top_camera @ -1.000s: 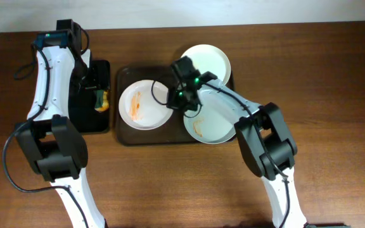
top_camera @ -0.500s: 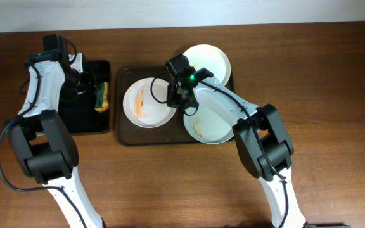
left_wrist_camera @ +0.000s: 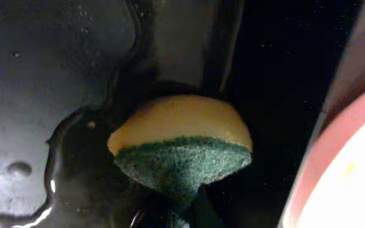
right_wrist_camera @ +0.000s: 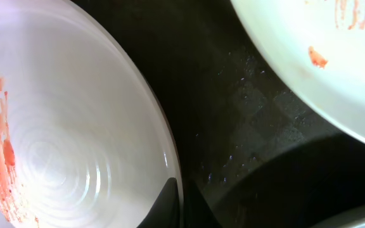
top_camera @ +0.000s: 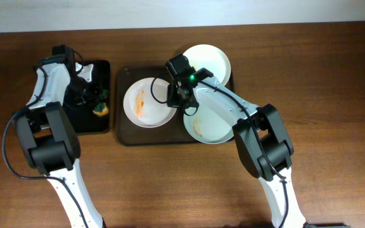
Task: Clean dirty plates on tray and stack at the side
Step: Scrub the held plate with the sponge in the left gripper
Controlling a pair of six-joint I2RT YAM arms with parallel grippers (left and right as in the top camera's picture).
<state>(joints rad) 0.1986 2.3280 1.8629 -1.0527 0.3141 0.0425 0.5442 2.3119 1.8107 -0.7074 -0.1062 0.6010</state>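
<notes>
Since a second ago the left gripper (top_camera: 91, 100) has swung down over the black tray (top_camera: 81, 121) at upper left, where its fingers seem to pinch the sponge (left_wrist_camera: 179, 136), though the dark hides most of them. Meanwhile the right gripper (top_camera: 176, 95) has barely moved and is clamped on the right rim of the white plate (top_camera: 146, 104), which lies in the left half of the tray (top_camera: 124, 136). I judge that scrubbing has not begun, and the blue-grey plate (top_camera: 211, 130) and the second white plate (top_camera: 211, 58) wait at right, unstacked.
</notes>
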